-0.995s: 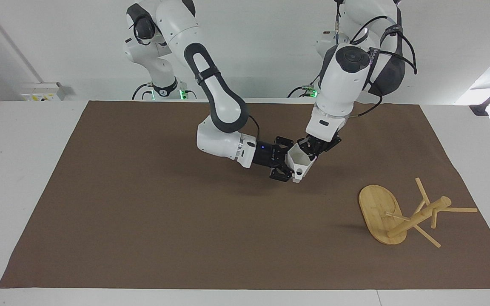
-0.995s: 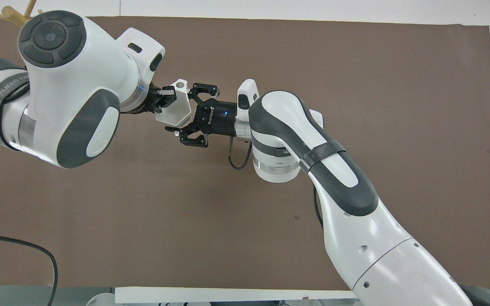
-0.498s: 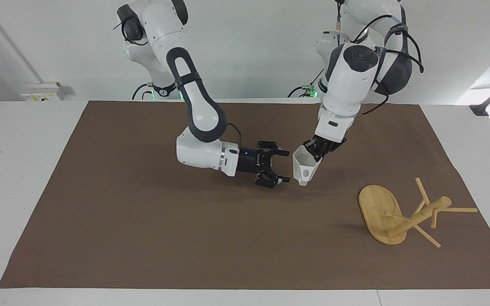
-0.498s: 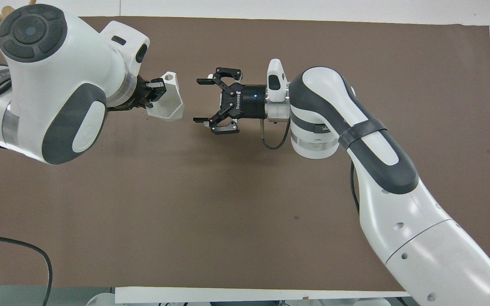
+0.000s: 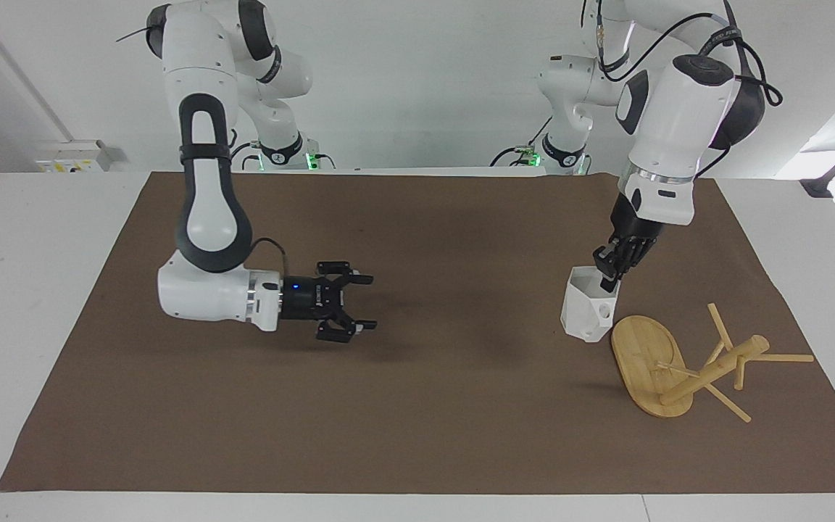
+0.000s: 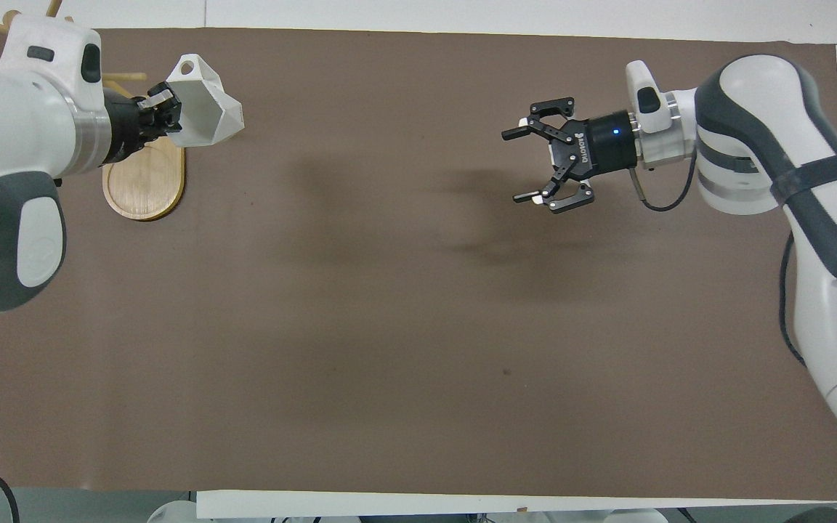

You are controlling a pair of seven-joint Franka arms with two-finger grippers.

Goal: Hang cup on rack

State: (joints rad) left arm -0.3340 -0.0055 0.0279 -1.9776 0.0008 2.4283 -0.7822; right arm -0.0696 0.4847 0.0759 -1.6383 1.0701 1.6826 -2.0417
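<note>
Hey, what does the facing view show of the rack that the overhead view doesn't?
Only the facing view shows the whole rack upright, with its post and pegs. Only the overhead view shows the left arm covering most of the rack, leaving its base and a few peg tips. Both show the left hand holding the cup at its rim and the right hand open, empty, over the mat.

Left end effector (image 6: 159, 110) grips cup (image 6: 204, 111) beside rack (image 6: 144, 178).

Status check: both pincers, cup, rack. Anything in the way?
Left pincer shut on cup rim, beside rack. Right pincer open, empty, over the mat. Rack standing upright on its base.
</note>
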